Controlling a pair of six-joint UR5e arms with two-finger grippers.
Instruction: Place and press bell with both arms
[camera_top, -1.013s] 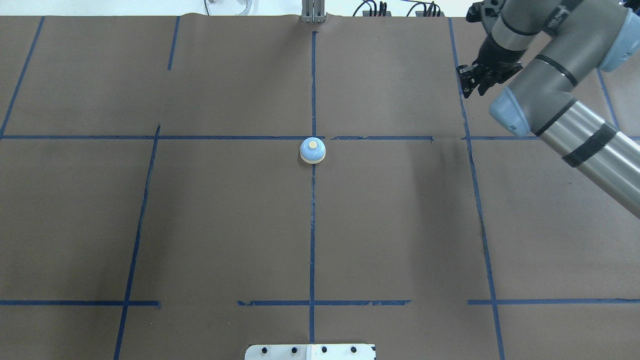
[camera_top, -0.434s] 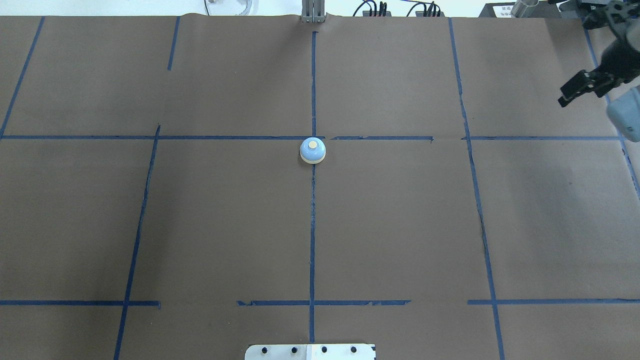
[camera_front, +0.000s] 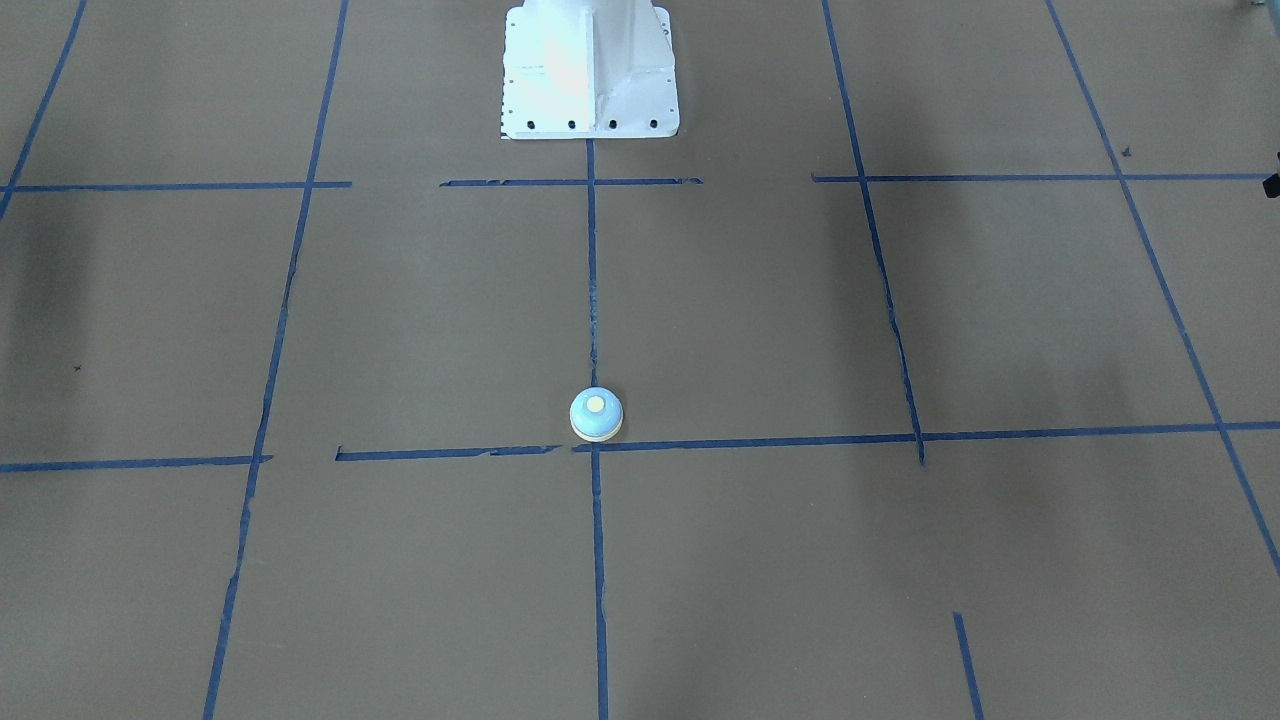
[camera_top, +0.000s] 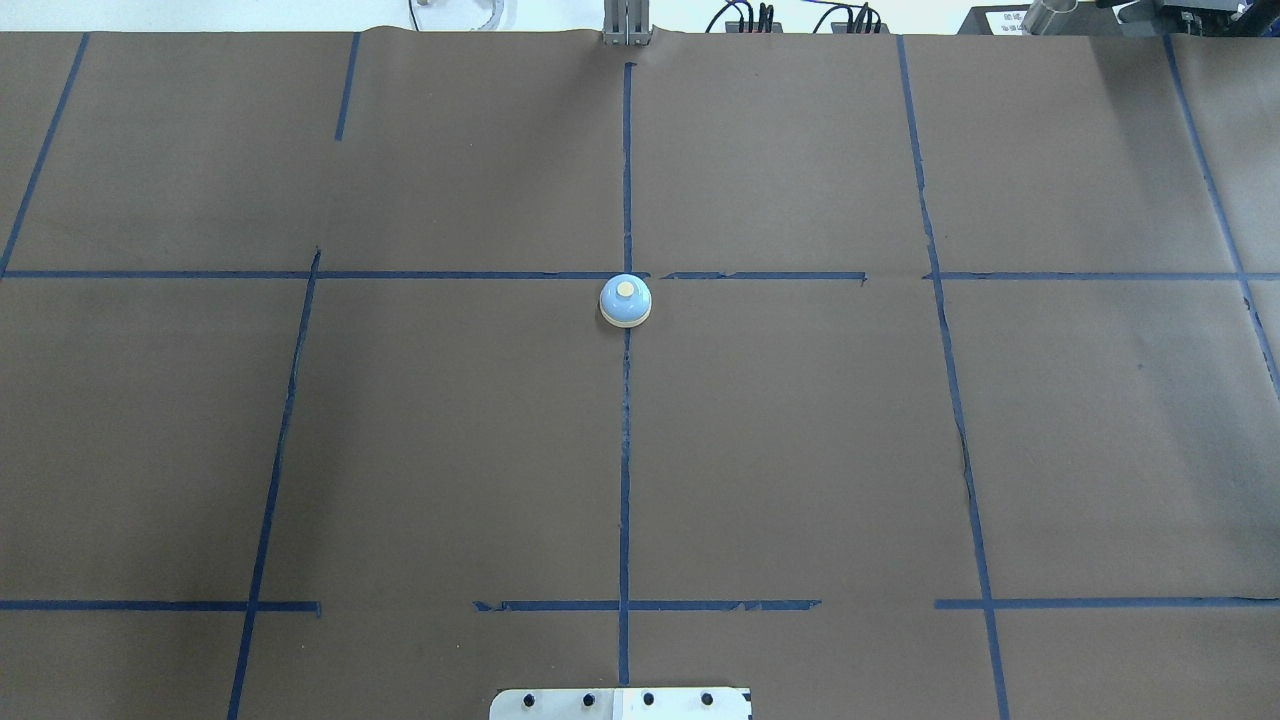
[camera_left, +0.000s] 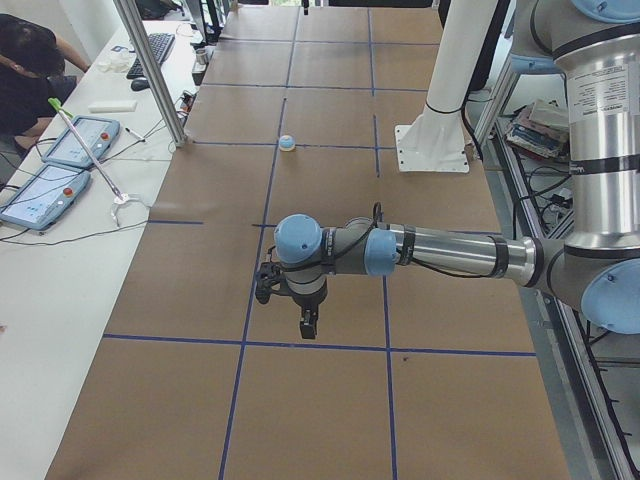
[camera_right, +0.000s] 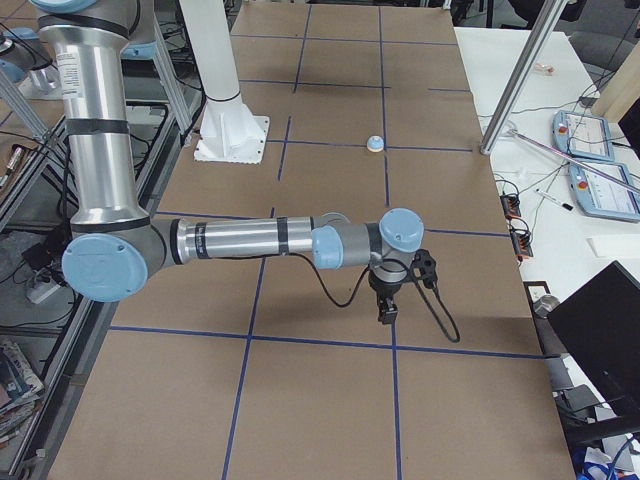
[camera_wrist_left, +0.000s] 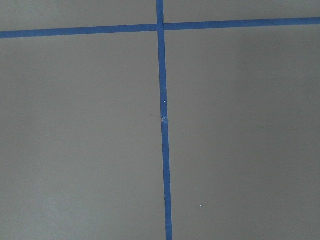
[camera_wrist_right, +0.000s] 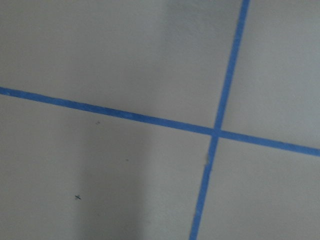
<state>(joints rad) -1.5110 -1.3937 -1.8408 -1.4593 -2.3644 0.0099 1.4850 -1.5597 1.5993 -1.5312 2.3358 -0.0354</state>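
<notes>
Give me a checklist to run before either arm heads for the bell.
1. The bell stands upright on a blue tape line, button on top: ok.
2. Nothing touches the bell: ok; the left arm and the right arm are far from it.
3. Whether the left arm's fingers are open: cannot tell, side view only.
4. Whether the right arm's fingers are open: cannot tell, side view only.
5. The bell shows in a wrist camera: not ok; both see only tape lines on brown paper.
</notes>
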